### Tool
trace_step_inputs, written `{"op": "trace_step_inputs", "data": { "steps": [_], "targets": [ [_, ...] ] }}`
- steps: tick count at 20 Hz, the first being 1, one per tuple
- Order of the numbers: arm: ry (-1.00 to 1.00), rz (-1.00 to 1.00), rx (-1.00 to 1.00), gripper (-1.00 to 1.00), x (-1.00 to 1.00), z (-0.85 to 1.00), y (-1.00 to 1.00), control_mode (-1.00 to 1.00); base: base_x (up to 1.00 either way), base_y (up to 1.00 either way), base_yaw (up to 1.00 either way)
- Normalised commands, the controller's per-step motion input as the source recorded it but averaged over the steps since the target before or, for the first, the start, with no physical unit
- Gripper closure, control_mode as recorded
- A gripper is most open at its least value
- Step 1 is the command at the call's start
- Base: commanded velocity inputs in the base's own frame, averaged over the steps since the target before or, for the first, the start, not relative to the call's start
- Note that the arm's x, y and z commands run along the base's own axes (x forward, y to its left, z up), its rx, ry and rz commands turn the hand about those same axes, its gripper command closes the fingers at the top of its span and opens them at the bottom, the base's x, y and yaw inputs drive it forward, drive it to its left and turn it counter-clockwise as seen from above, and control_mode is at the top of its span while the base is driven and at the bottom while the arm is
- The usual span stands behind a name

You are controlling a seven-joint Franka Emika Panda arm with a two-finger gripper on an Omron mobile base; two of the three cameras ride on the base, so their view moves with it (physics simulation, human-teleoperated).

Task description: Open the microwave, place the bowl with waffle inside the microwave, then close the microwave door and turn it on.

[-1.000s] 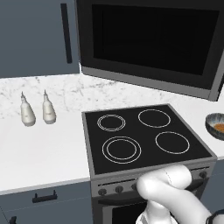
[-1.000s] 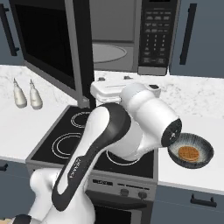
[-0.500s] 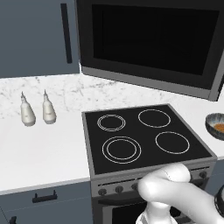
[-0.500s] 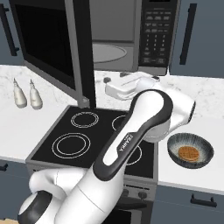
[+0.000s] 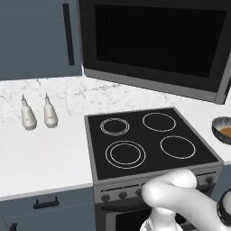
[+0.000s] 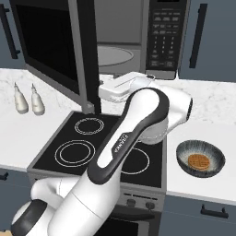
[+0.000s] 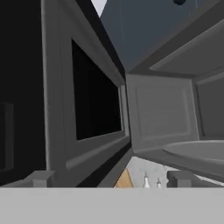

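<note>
The microwave (image 6: 138,41) stands open above the stove, showing its grey inside and round turntable (image 6: 114,56). Its door (image 6: 50,46) is swung out to the left; its dark glass front faces the left base view (image 5: 153,43). My white hand (image 6: 117,87) hovers just below the opening, next to the door's free edge. In the hand view my gripper (image 7: 110,179) is open, with nothing between its fingertips (image 7: 41,178). The dark bowl (image 6: 200,159) sits on the counter right of the stove, well clear of the hand, with the brown waffle (image 6: 199,161) inside. The bowl (image 5: 223,130) also sits at the right edge of the left base view.
A black four-ring stovetop (image 6: 92,147) lies under the arm. Two pale bottles (image 5: 28,115) stand on the marble counter at the left. The button panel (image 6: 166,32) is on the microwave's right side. Blue-grey cabinets with black bar handles (image 6: 199,34) flank it.
The arm's elbow and forearm have swung up and to the right, uncovering the bowl. The hand stays by the microwave's mouth. Door and bowl have not moved.
</note>
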Motion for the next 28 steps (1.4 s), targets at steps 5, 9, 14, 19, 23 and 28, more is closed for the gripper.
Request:
{"op": "trace_step_inputs", "data": {
  "steps": [5,9,14,19,23,28],
  "targets": [
    [-0.05,0.13,0.0,-1.0,-0.83,0.0,0.34,-1.0,0.0,0.0,0.0],
    [0.0,0.13,-0.04,-1.0,-0.99,0.0,0.76,-1.0,0.0,0.0,0.0],
    [0.0,0.0,-0.1,-1.0,-0.51,0.0,1.0,-1.0,0.0,0.0,0.0],
    [0.0,0.06,-0.09,-1.0,-0.1,-0.01,1.0,-1.0,0.0,0.0,0.0],
    [0.01,0.1,-0.1,-1.0,0.0,-0.02,1.0,-1.0,0.0,0.0,0.0],
    [0.02,0.09,-0.13,-1.0,0.12,0.0,1.0,-1.0,0.0,0.0,0.0]
  ]
}}
